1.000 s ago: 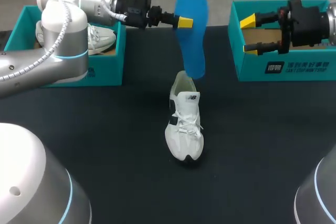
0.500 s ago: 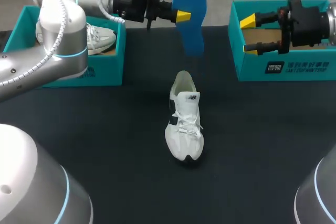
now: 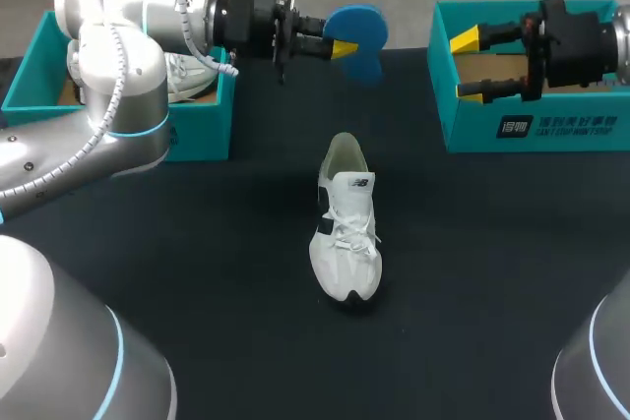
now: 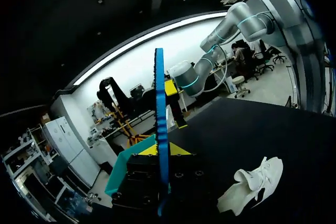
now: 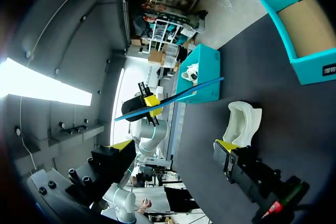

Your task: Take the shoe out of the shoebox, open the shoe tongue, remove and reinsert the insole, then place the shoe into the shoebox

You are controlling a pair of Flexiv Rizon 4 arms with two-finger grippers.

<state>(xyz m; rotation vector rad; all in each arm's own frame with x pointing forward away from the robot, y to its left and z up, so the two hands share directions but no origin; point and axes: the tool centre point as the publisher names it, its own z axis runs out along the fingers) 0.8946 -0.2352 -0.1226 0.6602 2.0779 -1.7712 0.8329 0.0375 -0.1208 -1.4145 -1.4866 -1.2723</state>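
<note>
My left gripper (image 3: 345,46) is clamped on the blue insole (image 3: 362,22), held edge-up. The shoe (image 3: 345,228) sits below it, well apart. My right gripper (image 3: 469,68) is spread and empty, by the shoebox (image 3: 532,127). Insole is out; reinsertion and boxing remain.

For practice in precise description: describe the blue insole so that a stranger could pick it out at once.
On the black table, look to the far edge between the teal left shoebox and right shoebox. There the left arm's jaws hold the insole in the air. It alone is flat and blue.
</note>
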